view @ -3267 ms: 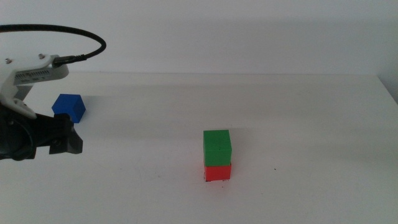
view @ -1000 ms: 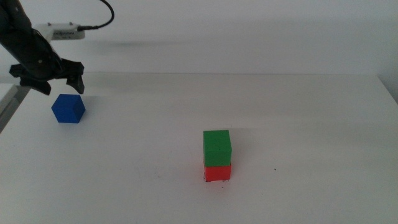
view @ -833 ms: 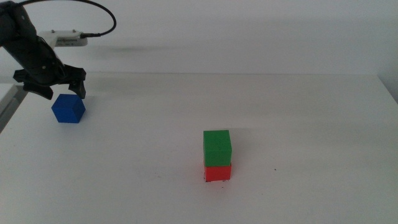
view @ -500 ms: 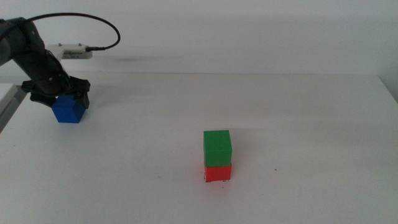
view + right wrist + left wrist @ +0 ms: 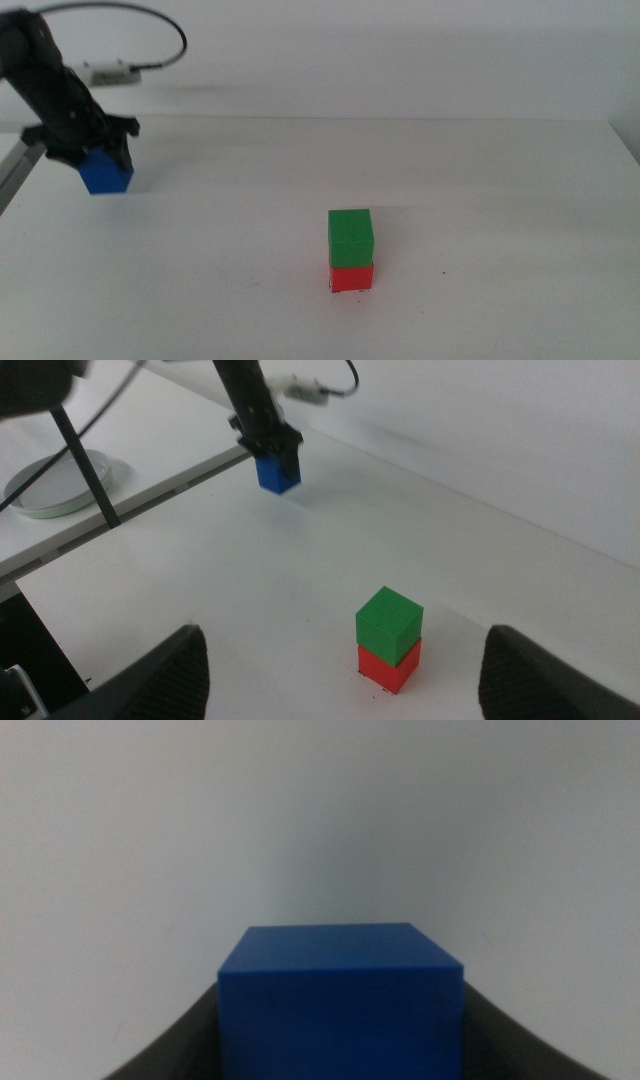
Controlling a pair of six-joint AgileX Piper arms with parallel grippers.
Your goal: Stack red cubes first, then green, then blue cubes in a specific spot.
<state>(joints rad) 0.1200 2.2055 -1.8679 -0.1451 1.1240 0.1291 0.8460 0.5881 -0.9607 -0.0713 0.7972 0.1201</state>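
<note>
White tabletop (image 5: 500, 200) runs back to a pale wall, its surface matte and evenly lit. At the far left of the middle view, the left gripper (image 5: 90, 152) has its two dark jaws closed on the blue cube (image 5: 106, 174), one jaw against each side face — the left wrist view shows the blue cube (image 5: 341, 1000) filling the space between them, its top face towards the camera. Whether the cube rests on the table or hangs just above it cannot be told. A black cable (image 5: 150, 25) loops above the arm. Well apart from it, nearer the table's middle, the green cube (image 5: 351, 238) sits squarely on the red cube (image 5: 351, 278), edges roughly flush, the pair forming a two-high stack. Thin black corner marks of the specific spot (image 5: 350, 291) peek out at the red cube's base. A lone black speck (image 5: 444, 272) lies to the right of the stack. The right gripper (image 5: 345, 670) hangs above the table, jaws spread wide with nothing between them — its wrist view looks down on the green cube (image 5: 389, 621) and red cube (image 5: 390, 665).
</note>
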